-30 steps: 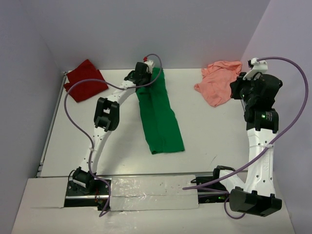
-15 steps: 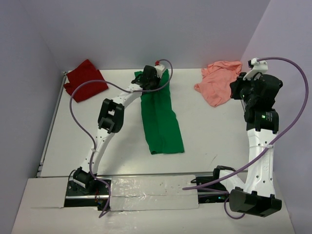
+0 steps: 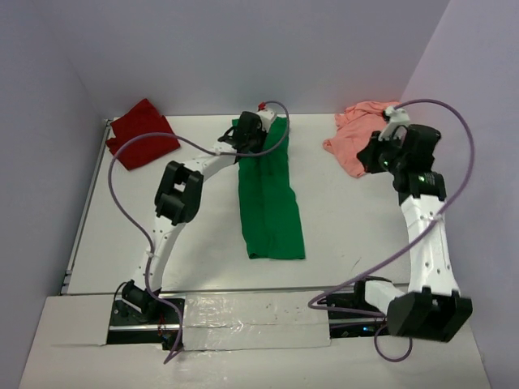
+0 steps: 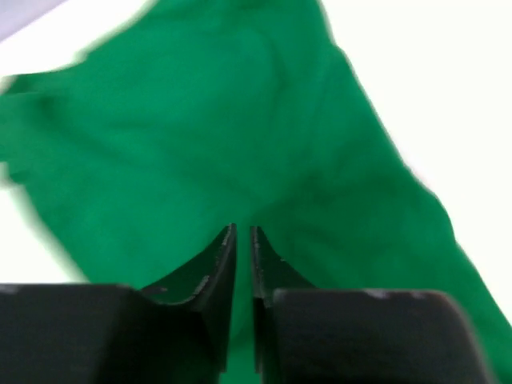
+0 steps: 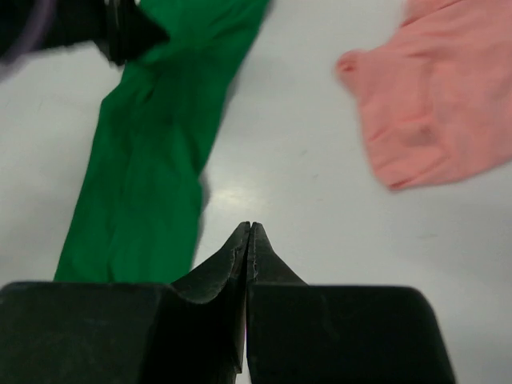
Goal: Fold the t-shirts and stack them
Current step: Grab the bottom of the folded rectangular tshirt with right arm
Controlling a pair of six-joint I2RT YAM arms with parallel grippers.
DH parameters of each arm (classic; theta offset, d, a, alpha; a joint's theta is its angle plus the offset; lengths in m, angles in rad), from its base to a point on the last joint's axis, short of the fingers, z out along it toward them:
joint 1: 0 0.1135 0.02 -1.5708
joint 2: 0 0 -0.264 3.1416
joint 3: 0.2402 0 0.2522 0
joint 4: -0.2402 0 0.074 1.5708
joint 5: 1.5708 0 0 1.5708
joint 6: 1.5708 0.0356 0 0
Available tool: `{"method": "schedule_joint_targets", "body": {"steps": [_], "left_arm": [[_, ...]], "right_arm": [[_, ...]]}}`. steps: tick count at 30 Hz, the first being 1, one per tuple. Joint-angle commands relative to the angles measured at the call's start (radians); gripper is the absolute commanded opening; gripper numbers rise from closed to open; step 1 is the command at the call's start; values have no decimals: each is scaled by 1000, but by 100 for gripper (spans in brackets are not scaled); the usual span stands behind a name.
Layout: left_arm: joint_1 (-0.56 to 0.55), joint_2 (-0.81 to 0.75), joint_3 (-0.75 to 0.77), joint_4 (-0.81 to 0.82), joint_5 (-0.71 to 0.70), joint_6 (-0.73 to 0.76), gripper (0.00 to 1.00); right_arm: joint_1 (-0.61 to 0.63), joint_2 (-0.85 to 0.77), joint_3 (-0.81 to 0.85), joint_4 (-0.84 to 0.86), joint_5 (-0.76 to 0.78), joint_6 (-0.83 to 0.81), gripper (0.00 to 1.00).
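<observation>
Top external view: green t-shirt (image 3: 272,203) is lying as a long narrow strip mid-way across the table (image 3: 162,243), running near to far. Left gripper (image 4: 242,234) is sitting at its far end, jaws over the cloth with only a slit between them. Dark red t-shirt (image 3: 142,134) is lying folded far left, salmon pink t-shirt (image 3: 350,142) crumpled far right. Right gripper (image 5: 247,228) is hovering near the pink one, jaws pressed together, holding nothing.

A plain bright green t-shirt (image 3: 270,194) runs from twelve o'clock to the centre. The dark red t-shirt (image 3: 142,134) at ten o'clock and the salmon pink t-shirt (image 3: 357,138) at two are plain too. The table (image 3: 357,235) is white. The left arm (image 3: 159,239) and right arm (image 3: 427,243) are white with black joints.
</observation>
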Motion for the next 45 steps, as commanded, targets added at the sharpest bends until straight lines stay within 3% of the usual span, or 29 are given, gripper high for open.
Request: {"method": "schedule_joint_targets", "body": {"steps": [1, 6, 10, 15, 25, 30, 45], "left_arm": [[33, -315, -71, 85, -109, -18, 23], [131, -645, -254, -2, -164, -64, 40], [238, -873, -518, 5, -167, -39, 45], [381, -1088, -694, -65, -48, -59, 48], [605, -1280, -926, -177, 143, 16, 48], [638, -1330, -1015, -173, 151, 25, 48], [705, -1421, -1091, -160, 178, 22, 48]], "right_arm": [[153, 118, -5, 20, -47, -49, 0], [416, 305, 25, 17, 64, -124, 0], [542, 431, 59, 13, 70, -134, 0], [685, 543, 82, -33, 122, -154, 0], [860, 655, 26, -128, 154, -172, 0], [941, 665, 1, -121, 134, -158, 0], [1168, 754, 30, -136, 136, -126, 0]]}}
